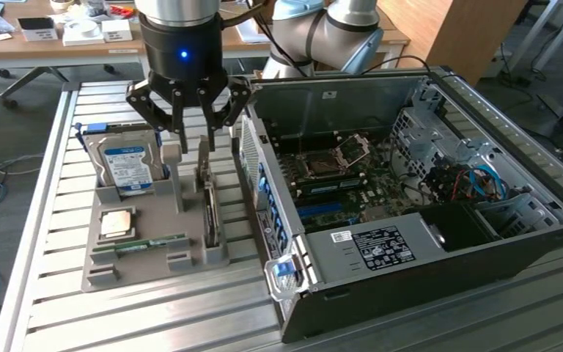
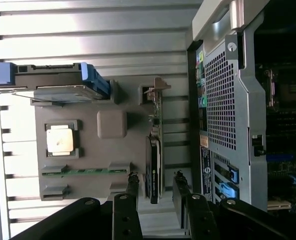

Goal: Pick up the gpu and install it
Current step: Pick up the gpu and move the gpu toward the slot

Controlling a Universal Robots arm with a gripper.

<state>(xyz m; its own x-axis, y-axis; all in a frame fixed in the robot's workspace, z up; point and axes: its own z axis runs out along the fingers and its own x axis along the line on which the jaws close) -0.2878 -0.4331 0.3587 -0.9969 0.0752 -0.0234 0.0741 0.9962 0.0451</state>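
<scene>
Gpu (image 2: 154, 170) standing on its thin edge in a slot along the holder (image 2: 90, 150) edge nearest the case (image 2: 222, 100). Fingers (image 2: 133, 186) spread apart just above it, one on each side of the card, with a gap on both sides and nothing gripped.

Looks like the pick-up step, with the install not begun. Calls for a slow, even squeeze on the two flat faces, kept square to the slot to stop any tipping or scraping.

Thin, flat, stiff card: shiny black face, green board, pale metal strip at one end. Smooth sides, likely slippery.

Holder of dull grey plastic, blocky, with cut slots. Also in it:
- a boxy hard drive (image 1: 130, 165) with a blue and white label, at a corner away from the case
- a square shiny chip (image 2: 58, 140)
- a slim green memory stick (image 2: 83, 171) standing on its long edge

All on a desk (image 2: 88, 30) of ribbed silver metal slats. Case open, dark inside, with a holey metal back.
</scene>
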